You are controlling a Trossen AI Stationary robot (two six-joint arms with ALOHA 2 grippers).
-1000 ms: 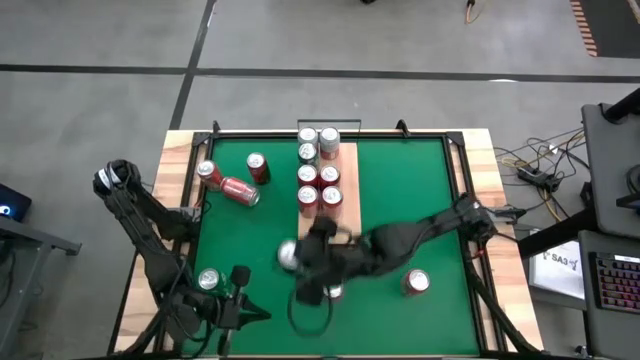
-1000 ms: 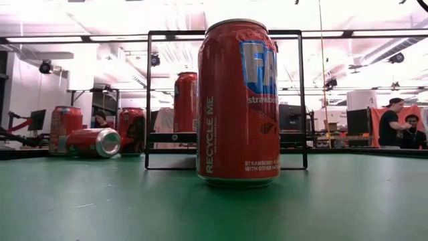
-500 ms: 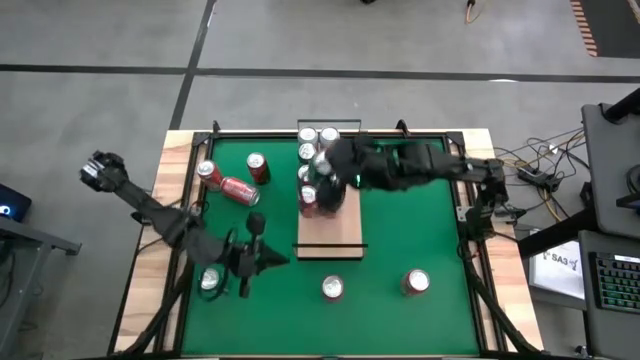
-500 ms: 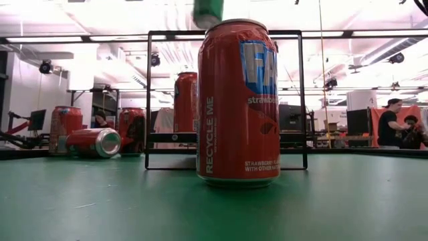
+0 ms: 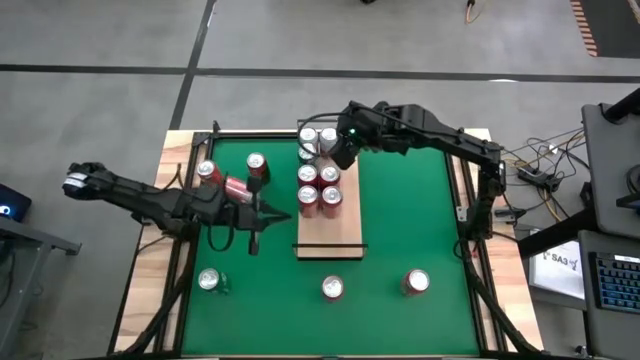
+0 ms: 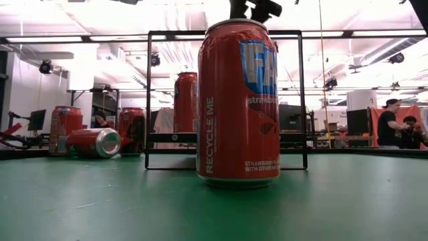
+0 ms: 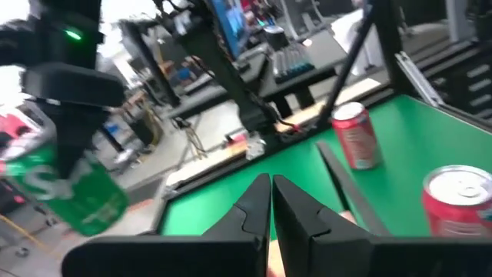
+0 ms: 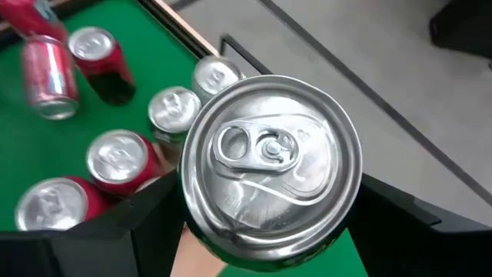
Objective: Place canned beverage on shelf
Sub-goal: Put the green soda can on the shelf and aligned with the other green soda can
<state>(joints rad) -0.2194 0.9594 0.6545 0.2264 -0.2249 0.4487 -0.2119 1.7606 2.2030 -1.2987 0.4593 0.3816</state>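
Robotics lab, monitors (image 6: 358, 122), cables (image 5: 530, 165), concrete floor (image 5: 100, 100)

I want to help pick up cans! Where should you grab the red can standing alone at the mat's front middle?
Grab the red can around its round side, coming down from above. It stands upright with bare green mat all around.

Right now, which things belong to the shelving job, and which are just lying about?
Job: green can, in the right gripper over the shelf's far end; shelf; cans standing on it; loose cans on the mat; left gripper, fingers shut, idle left of the shelf.
Lying about: cables; keyboard.
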